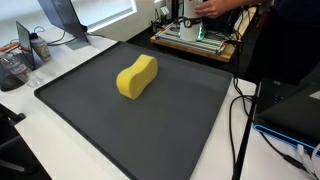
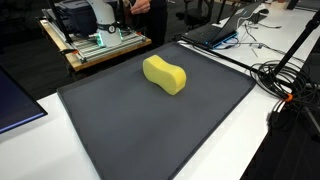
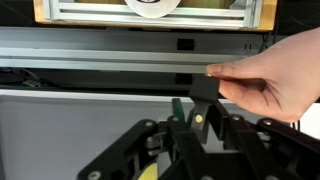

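Your gripper (image 3: 196,128): whether its fingers are apart cannot be told. A hand (image 3: 268,82) pinches a small black block (image 3: 205,88) beside it. A yellow waisted sponge (image 1: 137,77) lies on the mat (image 1: 90,112).

tool (image 3: 195,125) base cut off below, hand (image 3: 265,85) cropped at right edge

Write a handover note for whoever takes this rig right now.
Gripper: back by the wooden stand, off the mat. The wrist view doesn't show whether the fingers are open or shut.
Person's hand: holds a small black block right at the fingers. Best not to move the arm until the hand is clear.
Sponge: yellow, lies alone near the middle of the mat, far from the gripper.
Done: nothing with the sponge, by how it lies.
Left: likely the whole approach and grasp.
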Robot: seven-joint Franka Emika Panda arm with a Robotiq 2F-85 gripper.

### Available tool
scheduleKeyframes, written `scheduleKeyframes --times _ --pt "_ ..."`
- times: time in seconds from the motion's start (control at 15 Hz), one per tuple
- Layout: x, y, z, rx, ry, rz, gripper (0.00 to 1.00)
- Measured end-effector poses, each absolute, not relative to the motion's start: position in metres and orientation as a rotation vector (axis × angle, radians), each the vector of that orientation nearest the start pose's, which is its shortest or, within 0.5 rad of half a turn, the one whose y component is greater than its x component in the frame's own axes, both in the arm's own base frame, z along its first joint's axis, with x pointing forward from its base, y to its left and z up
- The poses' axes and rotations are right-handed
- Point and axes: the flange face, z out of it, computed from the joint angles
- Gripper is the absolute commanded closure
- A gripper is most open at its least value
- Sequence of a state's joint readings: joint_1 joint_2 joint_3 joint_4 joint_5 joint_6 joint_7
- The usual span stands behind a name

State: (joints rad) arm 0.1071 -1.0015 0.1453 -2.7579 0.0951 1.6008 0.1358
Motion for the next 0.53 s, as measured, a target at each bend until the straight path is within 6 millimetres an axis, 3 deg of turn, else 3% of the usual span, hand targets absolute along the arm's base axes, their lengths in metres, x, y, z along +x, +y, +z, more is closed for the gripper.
scheduleKeyframes --times 0.13,0.27,0.33,0.53 --pt "0.2332 0.0700 0.4609 -3.184 -0.047 0.244 0.92" --pt "0.2334 0.0700 0.4612 -3.184 -0.047 0.244 0.91" --pt "0.2336 0.0699 0.4614 -3.184 -0.046 0.243 0.97" --pt "0.2349 0.0683 0.4619 -3.181 -0.037 0.245 0.97"
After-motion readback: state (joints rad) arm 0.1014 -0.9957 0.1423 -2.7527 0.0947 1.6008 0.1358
